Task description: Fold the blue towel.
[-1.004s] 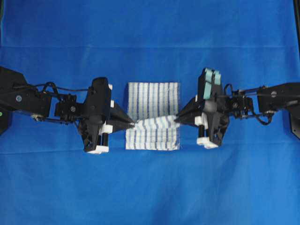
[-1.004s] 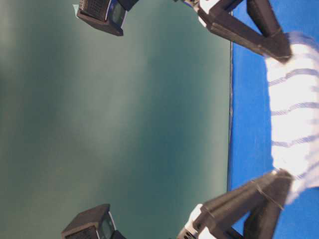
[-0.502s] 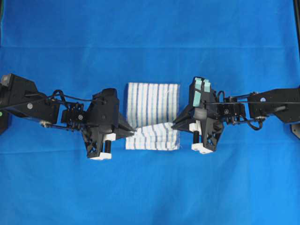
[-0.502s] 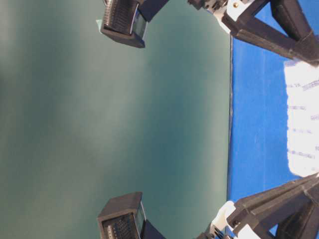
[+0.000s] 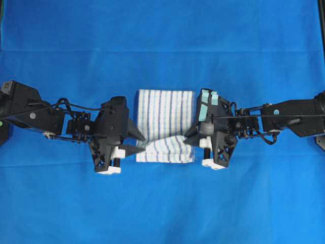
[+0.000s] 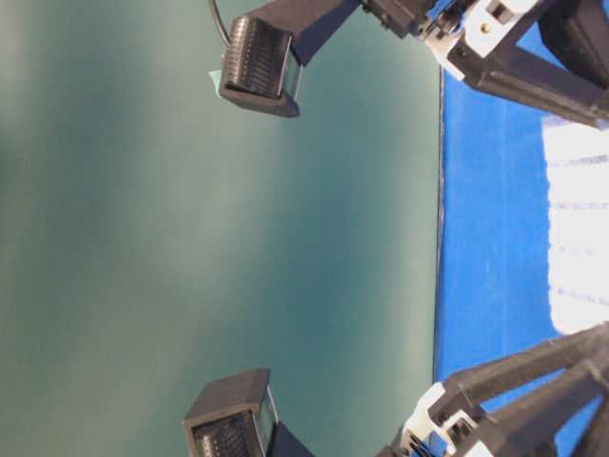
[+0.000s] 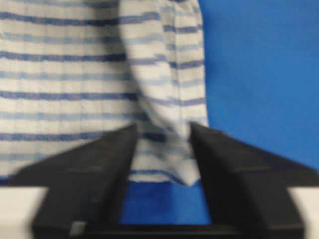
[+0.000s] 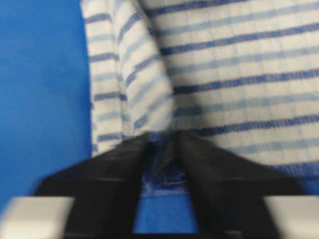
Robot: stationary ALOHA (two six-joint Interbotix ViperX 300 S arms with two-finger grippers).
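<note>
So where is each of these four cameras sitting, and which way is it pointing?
Overhead: above, looking straight down on the blue towel, left gripper and right gripper.
Table-level: low, picture turned sideways; towel, both arms, green wall.
Left wrist: on the left arm, looking along its fingers at the towel.
Right wrist: likewise, fingers, towel.
All four share the towel.

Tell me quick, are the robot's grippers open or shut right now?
Left gripper: open, the blue towel lying loose between its fingers.
Right gripper: open a little, with towel cloth in the gap.
</note>
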